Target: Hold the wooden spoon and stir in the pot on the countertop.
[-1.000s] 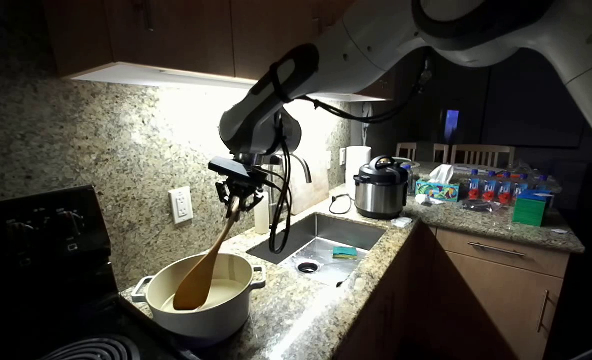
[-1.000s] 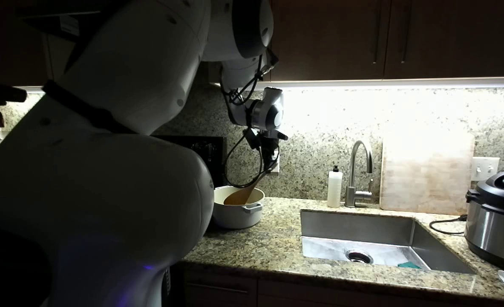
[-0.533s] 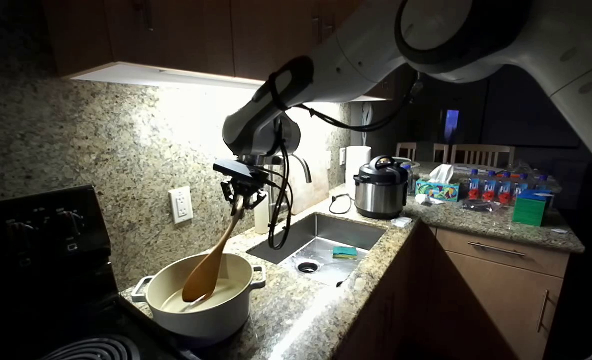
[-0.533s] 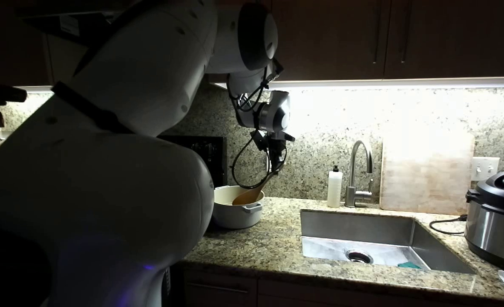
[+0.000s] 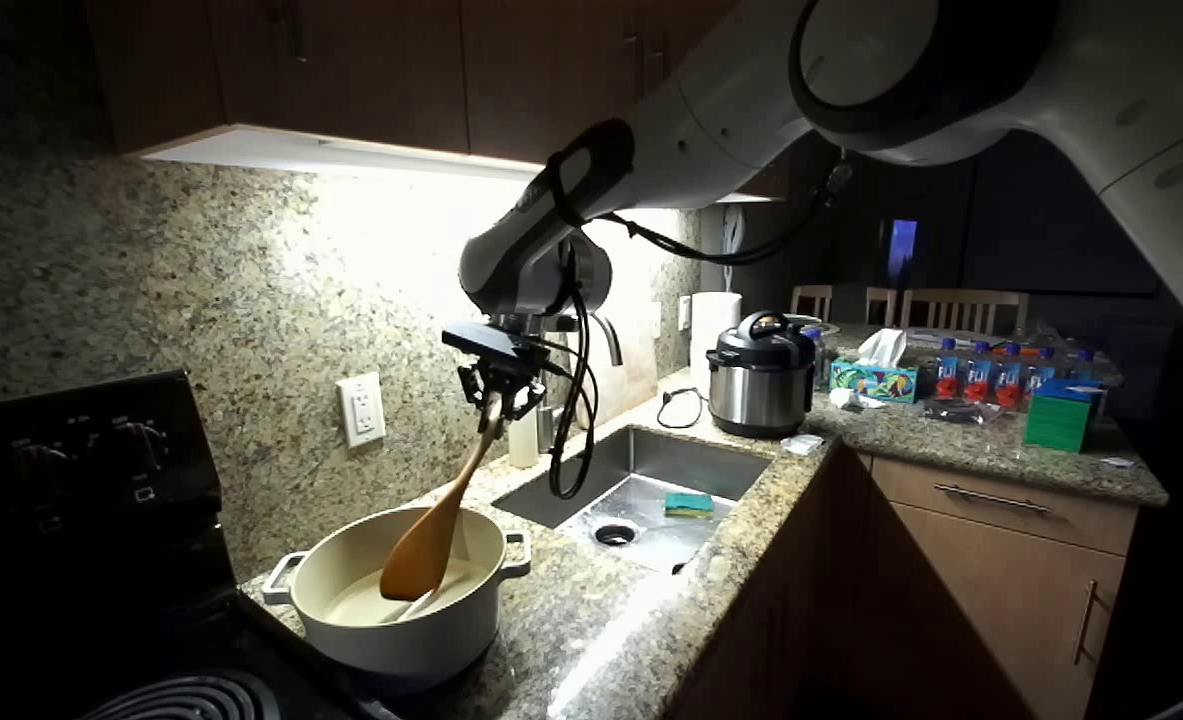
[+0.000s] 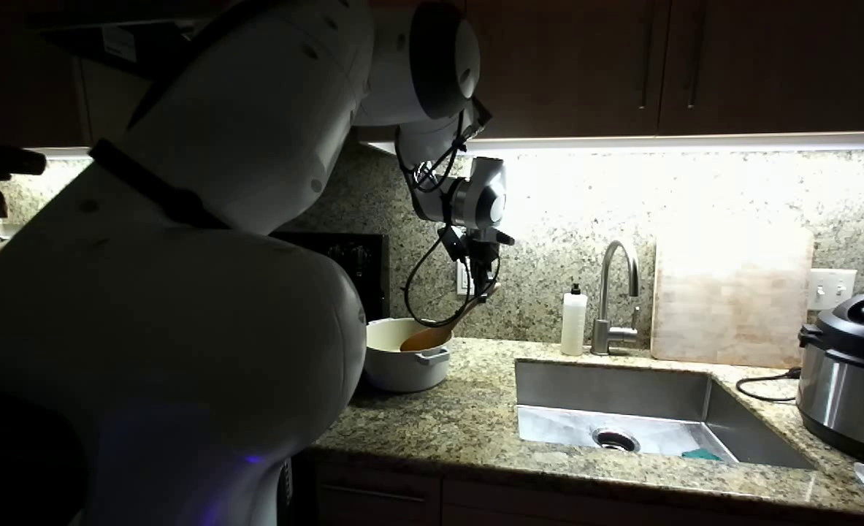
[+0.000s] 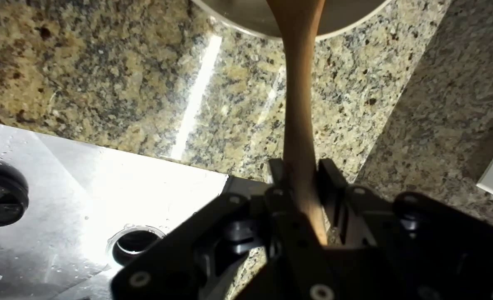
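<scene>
Leaning at a slant, the wooden spoon (image 5: 438,525) had its broad oval bowl down inside the pot (image 5: 401,645), its slim handle rising to the tool (image 7: 302,170). It was plain and smooth-looking, orange-brown at the bowl and paler at the gripped end. Whether its tip touched the floor of the pot could not be told. The tool was clamped on the upper handle, its black fingers (image 7: 333,175) close against both sides (only the thickness of the wood lay between them). The pot was wide, round and cream-white, with two small side handles, and sat on the speckled granite bench (image 6: 468,424) just beside a black stove (image 5: 101,560), whose white panel markings were too small to read. Near the pot, a steel sink (image 6: 607,387) held a green-and-yellow sponge (image 5: 688,504). Behind the sink stood a pump bottle (image 6: 573,323), a faucet (image 6: 604,307) and a pale board (image 6: 731,299); past its far end, in an exterior view, came a steel-and-black cooker (image 5: 761,385) and a brightly patterned tissue box (image 5: 873,382). Farther along, blue-capped water bottles (image 5: 979,378) carried the plainest lettering, what looked like FIJI, above red flower shapes. A green box (image 5: 1056,418) stood near them.
</scene>
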Controlling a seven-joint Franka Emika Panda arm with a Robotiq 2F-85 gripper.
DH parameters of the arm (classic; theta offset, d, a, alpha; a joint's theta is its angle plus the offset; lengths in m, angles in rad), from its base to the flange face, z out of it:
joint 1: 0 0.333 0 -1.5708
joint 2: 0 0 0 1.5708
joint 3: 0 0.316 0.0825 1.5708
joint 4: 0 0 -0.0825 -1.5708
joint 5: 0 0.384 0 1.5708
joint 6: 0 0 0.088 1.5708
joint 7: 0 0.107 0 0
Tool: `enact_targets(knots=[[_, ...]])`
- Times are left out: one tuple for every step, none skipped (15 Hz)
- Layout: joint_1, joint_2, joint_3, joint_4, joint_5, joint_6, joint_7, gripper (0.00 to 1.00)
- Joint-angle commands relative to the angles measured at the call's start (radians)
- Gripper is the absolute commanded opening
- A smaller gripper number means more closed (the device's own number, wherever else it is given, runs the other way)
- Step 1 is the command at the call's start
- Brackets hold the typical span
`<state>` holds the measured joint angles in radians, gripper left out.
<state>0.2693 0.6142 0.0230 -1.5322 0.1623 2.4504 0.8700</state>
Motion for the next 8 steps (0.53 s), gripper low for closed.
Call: enact_targets(knots=[[0.012, -0.053, -0.012, -0.093, -0.011, 0.03, 0.041, 0.06], [0.017, -0.058, -0.012, -0.105, -0.016, 0.027, 0.04, 0.06], [0.025, -0.062, -0.014, -0.117, -0.023, 0.028, 0.044, 0.06], [0.03, -0.066, -0.01, -0.124, -0.028, 0.021, 0.034, 0.06], [0.034, -0.07, -0.005, -0.13, -0.031, 0.016, 0.027, 0.06], [0.043, -0.069, -0.006, -0.13, -0.037, 0.016, 0.031, 0.06], [0.05, -0.066, -0.005, -0.12, -0.042, 0.006, 0.032, 0.06], [0.057, -0.055, -0.004, -0.101, -0.046, -0.006, 0.033, 0.06]])
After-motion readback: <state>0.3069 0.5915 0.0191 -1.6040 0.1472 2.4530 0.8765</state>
